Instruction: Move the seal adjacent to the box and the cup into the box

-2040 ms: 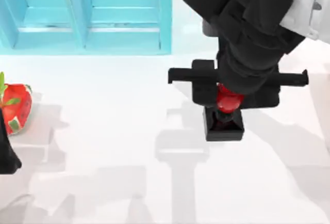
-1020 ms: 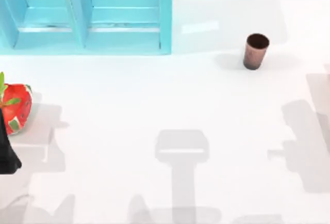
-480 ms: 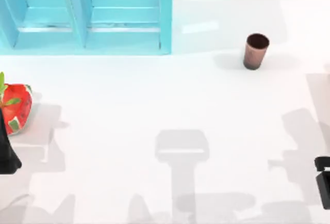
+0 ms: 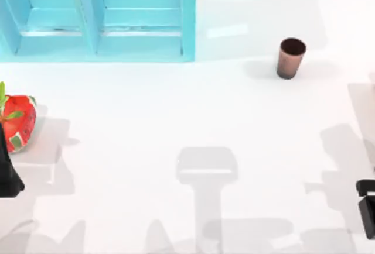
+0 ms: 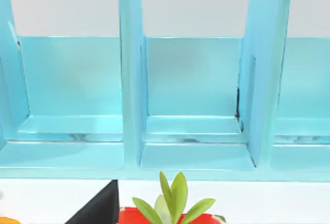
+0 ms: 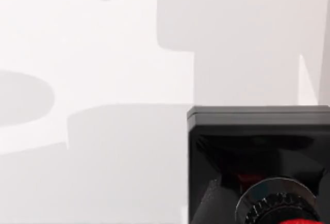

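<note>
The right gripper [image 4: 368, 207] holds the seal. The seal [image 6: 258, 152] sits very close under its wrist, above the bare white bench [image 4: 176, 119]. The seal looks hard and light. Its glossy round red knob may slip, so the flat black block sides are safer to hold. Well apart from this gripper, the cup [image 4: 291, 58] stands upright beside the cyan box [image 4: 187, 26], not touching it. It is smooth, tapered and probably light. The left arm [image 4: 6, 172] is parked by the strawberry [image 4: 17, 122].
</note>
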Robot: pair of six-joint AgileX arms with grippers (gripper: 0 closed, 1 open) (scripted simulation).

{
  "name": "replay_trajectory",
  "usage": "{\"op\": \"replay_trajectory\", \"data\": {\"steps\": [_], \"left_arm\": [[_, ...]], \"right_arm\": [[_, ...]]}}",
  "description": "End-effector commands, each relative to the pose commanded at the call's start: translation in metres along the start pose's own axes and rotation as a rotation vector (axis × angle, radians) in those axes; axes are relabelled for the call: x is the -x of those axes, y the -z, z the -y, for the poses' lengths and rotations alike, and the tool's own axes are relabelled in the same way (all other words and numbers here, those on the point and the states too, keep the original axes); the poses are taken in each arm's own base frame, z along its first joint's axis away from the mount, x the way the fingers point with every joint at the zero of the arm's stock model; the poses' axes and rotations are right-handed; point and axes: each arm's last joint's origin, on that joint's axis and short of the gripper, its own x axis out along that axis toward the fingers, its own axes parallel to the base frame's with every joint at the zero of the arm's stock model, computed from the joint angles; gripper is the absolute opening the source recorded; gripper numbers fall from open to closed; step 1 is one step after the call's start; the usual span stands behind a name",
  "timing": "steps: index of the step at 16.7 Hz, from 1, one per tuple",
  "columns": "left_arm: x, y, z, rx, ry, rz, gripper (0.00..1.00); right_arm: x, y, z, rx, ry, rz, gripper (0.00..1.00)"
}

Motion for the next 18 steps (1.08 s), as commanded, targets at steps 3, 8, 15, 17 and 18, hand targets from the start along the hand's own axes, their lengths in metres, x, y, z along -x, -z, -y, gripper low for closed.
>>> {"op": "replay_trajectory", "data": {"steps": [3,8,15,17,18], "left_arm": [[0.0000,0.0000,0.0000,0.000,0.000,0.000,1.00],[0.0000,0.0000,0.0000,0.000,0.000,0.000,1.00],[0.0000,0.0000,0.0000,0.000,0.000,0.000,1.00],[0.0000,0.0000,0.0000,0.000,0.000,0.000,1.00],[0.0000,0.0000,0.0000,0.000,0.000,0.000,1.00]], "right_arm": [[0.0000,0.0000,0.0000,0.000,0.000,0.000,0.45],[0.0000,0.0000,0.0000,0.000,0.000,0.000,0.83],[0.0000,0.0000,0.0000,0.000,0.000,0.000,1.00],[0.0000,0.0000,0.0000,0.000,0.000,0.000,1.00],[0.0000,0.0000,0.0000,0.000,0.000,0.000,1.00]]}}
